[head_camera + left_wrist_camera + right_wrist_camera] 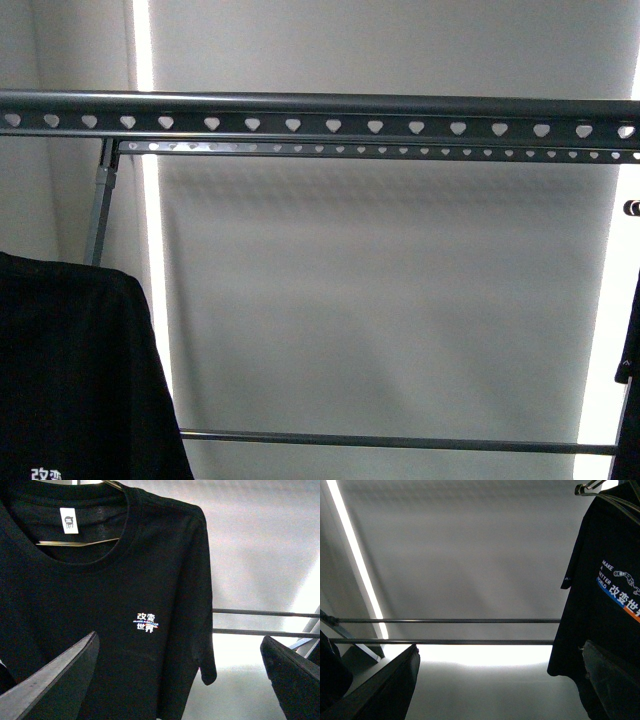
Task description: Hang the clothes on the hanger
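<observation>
Shirts: two black, left T-shirt [125, 580], right T-shirt [610, 630], hanging. Rack [320, 105] heart-punched rails: two. Left hand [180, 636], right hand [501, 647] wide, empty.

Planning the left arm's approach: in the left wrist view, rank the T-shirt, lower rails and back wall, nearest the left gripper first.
1. T-shirt, directly ahead, overlapping the rails.
2. Lower rails, behind the sleeve.
3. Back wall, behind the rails.

We face the grey rack [320, 112], its two heart-punched rails running across the top and a thin bar [400, 441] low down, with a black T-shirt [70, 370] filling the lower left corner.
</observation>
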### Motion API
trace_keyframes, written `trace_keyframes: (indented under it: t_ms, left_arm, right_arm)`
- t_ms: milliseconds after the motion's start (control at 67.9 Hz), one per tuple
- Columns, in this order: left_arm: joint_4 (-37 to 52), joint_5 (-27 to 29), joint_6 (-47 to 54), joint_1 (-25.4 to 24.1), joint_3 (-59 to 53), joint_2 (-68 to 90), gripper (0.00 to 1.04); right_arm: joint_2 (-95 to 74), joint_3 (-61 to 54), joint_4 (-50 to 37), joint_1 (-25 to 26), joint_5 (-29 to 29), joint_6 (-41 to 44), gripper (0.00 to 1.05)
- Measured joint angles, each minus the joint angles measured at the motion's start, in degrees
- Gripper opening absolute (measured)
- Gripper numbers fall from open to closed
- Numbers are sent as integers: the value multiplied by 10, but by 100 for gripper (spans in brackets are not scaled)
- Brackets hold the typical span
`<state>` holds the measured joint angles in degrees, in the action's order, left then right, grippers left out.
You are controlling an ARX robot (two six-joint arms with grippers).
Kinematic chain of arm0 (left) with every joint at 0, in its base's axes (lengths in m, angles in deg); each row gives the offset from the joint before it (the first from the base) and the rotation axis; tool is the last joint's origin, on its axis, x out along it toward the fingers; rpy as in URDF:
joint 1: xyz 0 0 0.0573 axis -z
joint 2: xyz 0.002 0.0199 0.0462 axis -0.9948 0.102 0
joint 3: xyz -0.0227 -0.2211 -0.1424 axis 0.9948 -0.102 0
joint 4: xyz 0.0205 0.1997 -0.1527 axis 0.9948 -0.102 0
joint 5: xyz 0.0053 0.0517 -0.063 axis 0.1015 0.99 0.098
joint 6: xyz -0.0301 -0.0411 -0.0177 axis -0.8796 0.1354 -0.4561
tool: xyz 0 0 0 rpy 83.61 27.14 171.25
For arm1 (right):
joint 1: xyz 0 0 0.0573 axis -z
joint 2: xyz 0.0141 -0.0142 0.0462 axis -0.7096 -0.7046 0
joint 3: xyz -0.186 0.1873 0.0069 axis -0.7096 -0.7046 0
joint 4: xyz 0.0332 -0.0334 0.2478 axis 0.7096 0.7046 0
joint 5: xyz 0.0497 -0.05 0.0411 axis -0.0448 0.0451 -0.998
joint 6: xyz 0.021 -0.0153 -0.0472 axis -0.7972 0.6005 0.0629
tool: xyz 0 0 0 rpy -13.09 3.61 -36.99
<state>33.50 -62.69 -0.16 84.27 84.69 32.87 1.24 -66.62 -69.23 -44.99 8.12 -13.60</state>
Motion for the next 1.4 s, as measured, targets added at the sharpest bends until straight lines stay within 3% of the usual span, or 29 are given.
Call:
trace_keyframes:
  t_ms: [295,368,442,516,589,751,840,958,1076,1252,1400]
  left_arm:
    - [0,-4,0,-1,0,0,98]
    - [47,-135,-35,-31,0,21,98]
    - [83,-163,-56,-21,3,54,98]
    - [122,-101,-75,24,19,116,98]
    - [172,16,-85,88,58,202,98]
    - [195,237,-115,195,189,386,98]
    - [166,327,-152,207,286,496,98]
    - [53,439,-253,189,430,610,98]
    - [-37,508,-341,166,527,684,98]
    - [-193,517,-488,140,666,786,98]
    - [-275,575,-581,112,709,834,98]
  right_arm:
    - [0,0,0,0,0,0,97]
    - [0,0,0,0,0,0,97]
    - [0,0,0,0,-1,0,97]
    - [0,0,1,0,-1,0,97]
    - [0,0,1,0,0,0,97]
    - [0,0,1,0,0,0,97]
    - [0,0,1,0,0,0,97]
    - [0,0,1,0,0,0,97]
    - [0,0,1,0,0,0,97]
    - [0,0,1,0,0,0,97]
    - [0,0,1,0,0,0,97]
